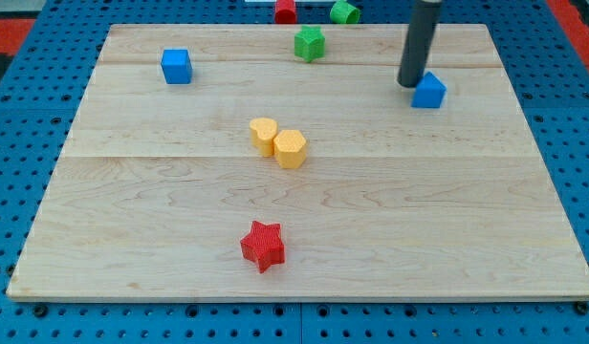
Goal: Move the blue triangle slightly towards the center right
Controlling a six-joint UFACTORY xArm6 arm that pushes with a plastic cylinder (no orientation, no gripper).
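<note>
The blue triangle (429,92) lies on the wooden board (304,201) near the view's top right. The dark rod comes down from the view's top edge, and my tip (410,84) rests just left of the blue triangle, touching or nearly touching its upper left side. A blue cube (176,66) sits at the view's top left.
A green block (310,43) lies near the board's top edge. A red block (286,10) and a second green block (344,11) sit at the view's top, past the board. A yellow heart (263,135) and a yellow hexagon (291,149) touch at mid-board. A red star (263,246) lies lower down.
</note>
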